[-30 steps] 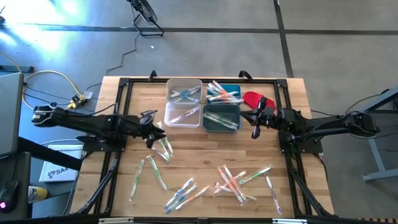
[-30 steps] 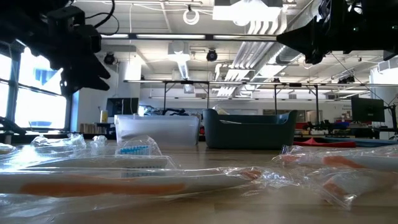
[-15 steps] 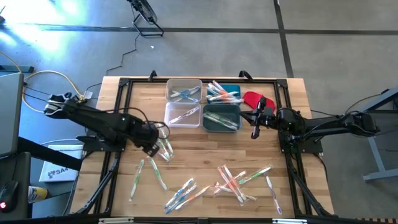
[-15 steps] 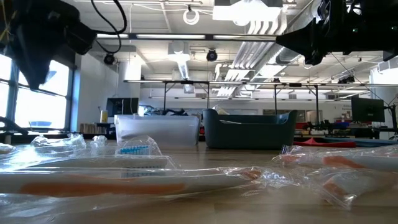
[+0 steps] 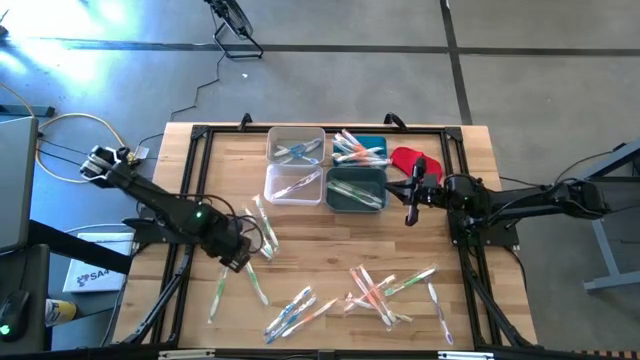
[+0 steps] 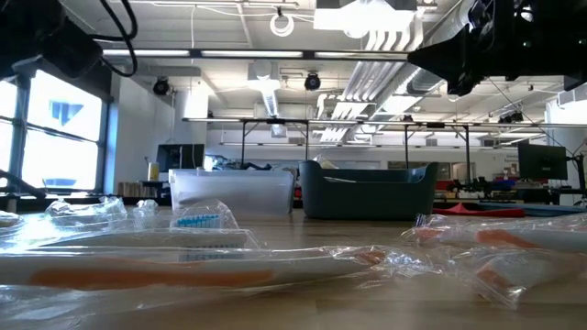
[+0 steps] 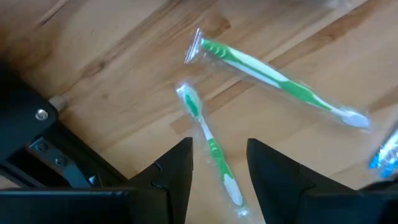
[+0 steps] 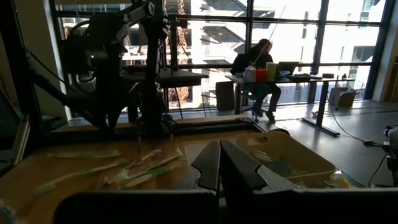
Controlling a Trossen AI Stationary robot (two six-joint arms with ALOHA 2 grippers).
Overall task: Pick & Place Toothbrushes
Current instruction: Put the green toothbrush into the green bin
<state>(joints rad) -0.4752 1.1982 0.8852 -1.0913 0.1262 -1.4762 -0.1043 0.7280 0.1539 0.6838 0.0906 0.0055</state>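
Looking down at your worktop (image 5: 330, 225), you see the toothbrushes (image 5: 375, 290): thin pale sticks in clear wrappers, with green, blue, orange or pink accents, strewn across the lower half of the frame. More of them lie in the four bins at upper centre: two clear bins (image 5: 295, 145) on the left, two dark teal bins (image 5: 357, 190) on the right. A red cloth-like piece (image 5: 405, 157) sits just right of the bins.

Your left pincer (image 5: 237, 253) hangs at lower left of centre, over the loose brushes there. In the left wrist view its fingers (image 7: 174, 174) stand apart, holding nothing, and a green toothbrush (image 7: 211, 152) lies between them on the wood; a second green toothbrush (image 7: 277, 78) lies near it, apart.

Your right pincer (image 5: 410, 205) waits beside the right-hand teal bin, fingers (image 8: 208, 165) pressed together and empty. In the right wrist view a seated person (image 8: 254, 68) shows far beyond the worktop.
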